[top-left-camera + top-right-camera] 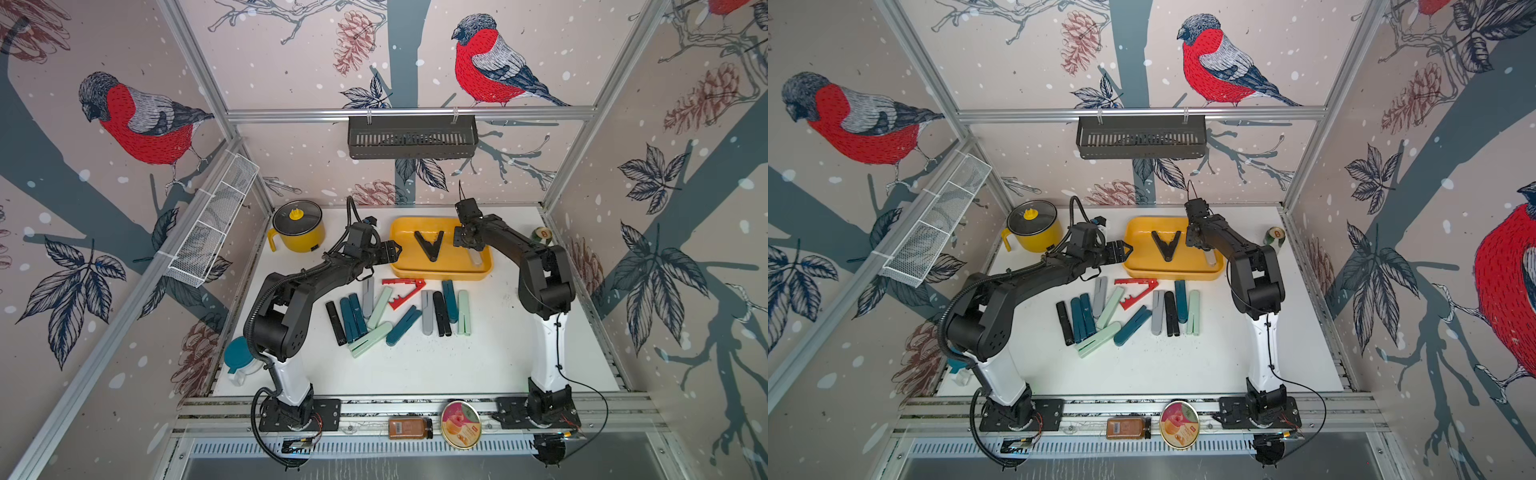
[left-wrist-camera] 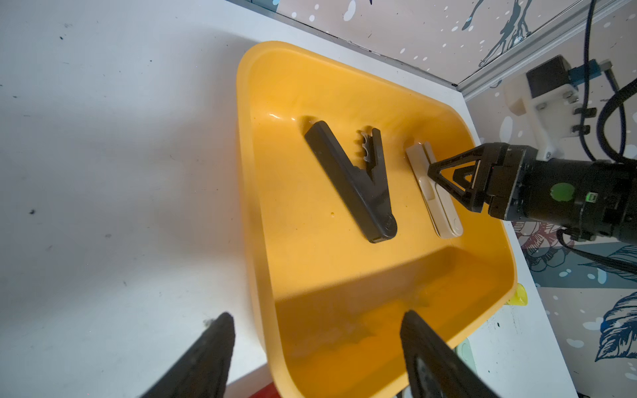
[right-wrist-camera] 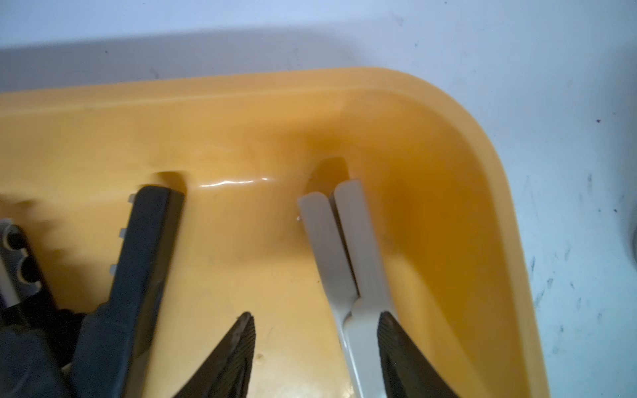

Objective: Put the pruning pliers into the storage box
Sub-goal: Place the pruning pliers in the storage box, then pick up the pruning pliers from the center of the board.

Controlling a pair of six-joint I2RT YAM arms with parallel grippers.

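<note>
The yellow storage box (image 1: 440, 274) (image 1: 1173, 276) sits at the back of the table. Inside it lie black pruning pliers (image 1: 430, 245) (image 2: 348, 182) spread in a V and closed beige pliers (image 2: 437, 203) (image 3: 344, 248). My right gripper (image 3: 316, 315) (image 1: 471, 249) hangs open over the box. The beige pliers lie loose on the box floor, close to one finger. My left gripper (image 2: 317, 314) (image 1: 397, 251) is open and empty, straddling the box's left rim. Several more pliers (image 1: 399, 307), teal, mint, grey, black and one red (image 1: 405, 291), lie on the table in front of the box.
A round yellow pot (image 1: 297, 226) stands at the back left and a small green can (image 1: 541, 235) at the back right. A black slotted rack (image 1: 411, 137) and a white mesh basket (image 1: 212, 224) hang on the walls. A teal-lidded jug (image 1: 241, 361) sits front left.
</note>
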